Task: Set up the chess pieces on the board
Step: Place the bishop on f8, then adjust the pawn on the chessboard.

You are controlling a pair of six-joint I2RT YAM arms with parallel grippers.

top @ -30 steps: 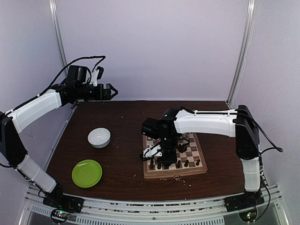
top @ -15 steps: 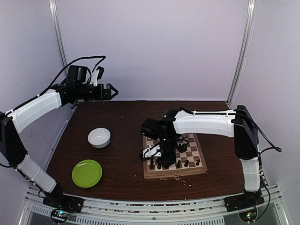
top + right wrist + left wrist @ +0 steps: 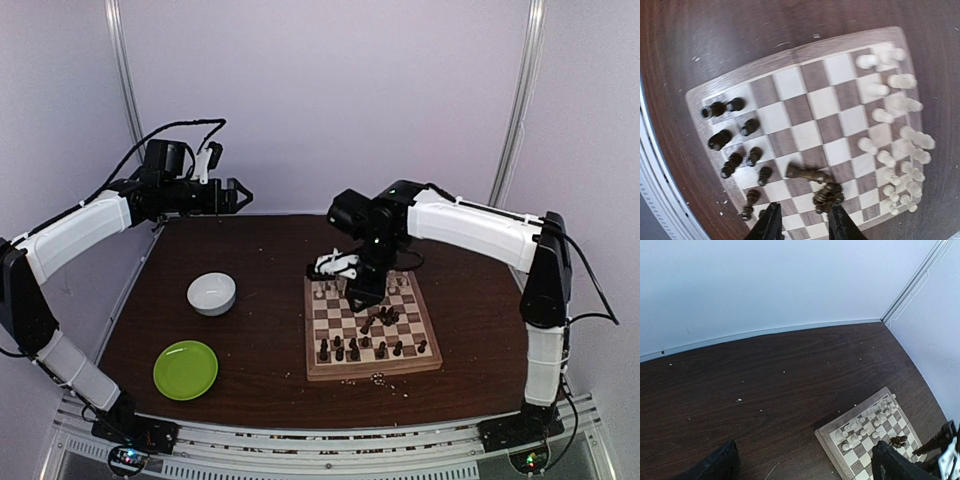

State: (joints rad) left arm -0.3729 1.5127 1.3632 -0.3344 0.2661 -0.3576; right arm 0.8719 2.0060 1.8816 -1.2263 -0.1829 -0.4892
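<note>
Empty & spread, the right hand (image 3: pixel 802 215) hangs over the square tan-framed chequered wooden board (image 3: pixel 311 345) on the dark-brown tabletop (image 3: pixel 260 330), prob. lining up on the toppled heap of tiny dark-brown wooden chessmen (image 3: pixel 827 194) mid-board; left hand (image 3: pixel 238 193), also spread, sits well apart.

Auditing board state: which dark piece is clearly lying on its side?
The lone dark piece lying flat on the board, beside the jumbled dark cluster; the other dark pieces along its edge stand upright.
</note>
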